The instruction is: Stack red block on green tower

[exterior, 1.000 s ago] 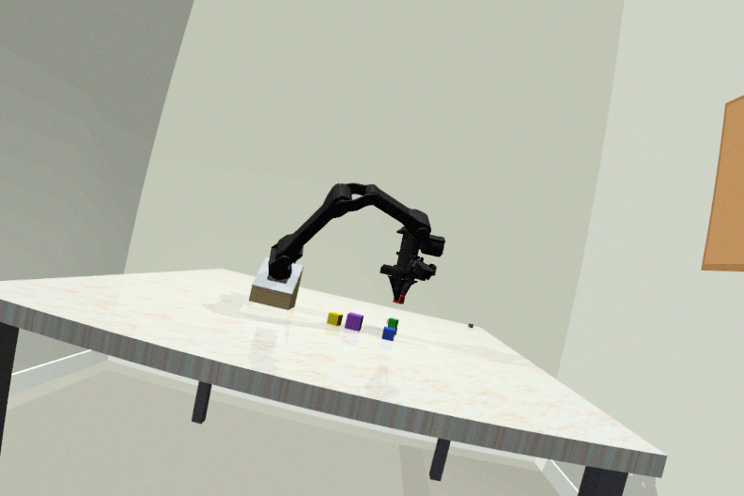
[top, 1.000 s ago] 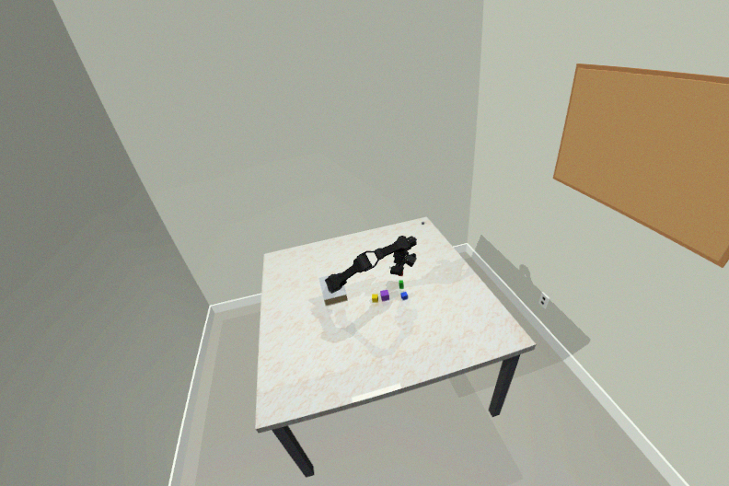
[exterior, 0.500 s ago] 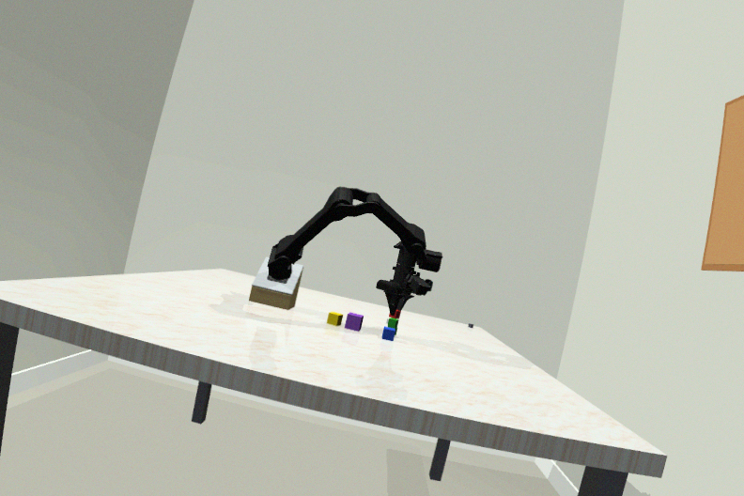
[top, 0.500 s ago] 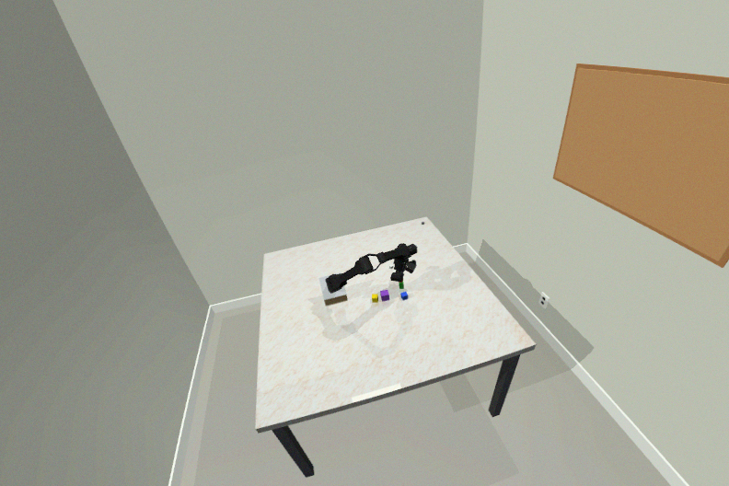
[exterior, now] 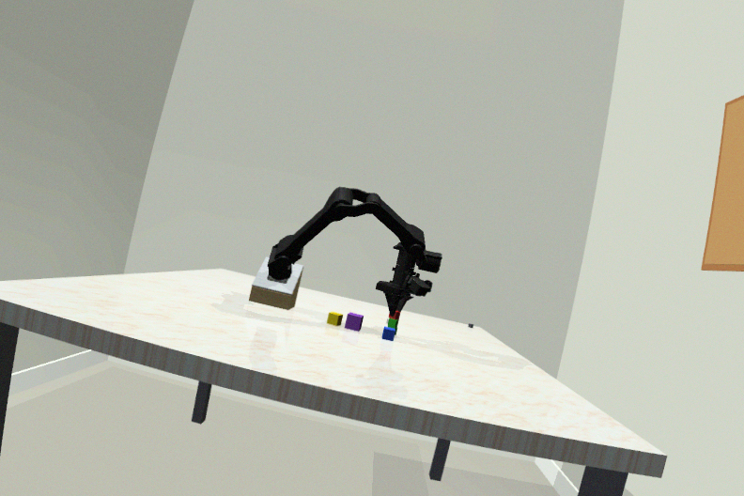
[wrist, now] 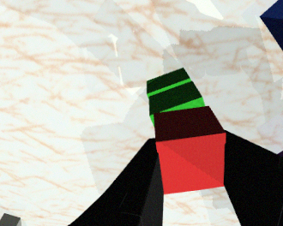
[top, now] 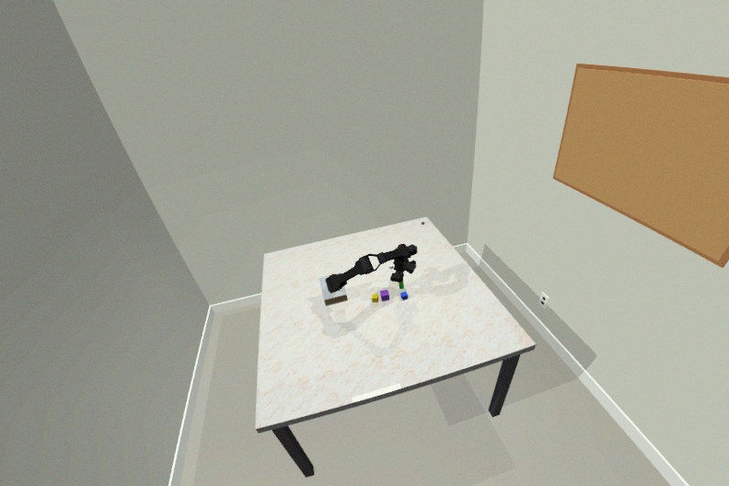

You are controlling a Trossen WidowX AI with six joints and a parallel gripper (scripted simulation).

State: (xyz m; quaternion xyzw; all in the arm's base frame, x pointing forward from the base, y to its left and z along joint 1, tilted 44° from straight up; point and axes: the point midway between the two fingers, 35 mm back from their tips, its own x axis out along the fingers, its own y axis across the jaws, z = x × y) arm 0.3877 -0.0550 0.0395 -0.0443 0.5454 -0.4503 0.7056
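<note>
My gripper point(wrist: 185, 143) point(exterior: 395, 314) point(top: 400, 279) is shut on the red block point(wrist: 191, 159) point(exterior: 396, 314). It holds the block just above the green tower point(wrist: 174, 96) point(exterior: 392, 322) point(top: 401, 284), which stands upright on the table point(top: 376, 355) point(exterior: 150, 327). In the wrist view the red block covers the near part of the tower's top. Whether the block touches the tower I cannot tell.
A blue block point(top: 403, 295) point(exterior: 389, 333) point(wrist: 281, 22) sits just in front of the tower. A purple block point(top: 384, 295) point(exterior: 353, 320) and a yellow block point(top: 375, 297) point(exterior: 334, 317) lie to its left. The arm's base point(top: 333, 291) point(exterior: 276, 286) stands further left.
</note>
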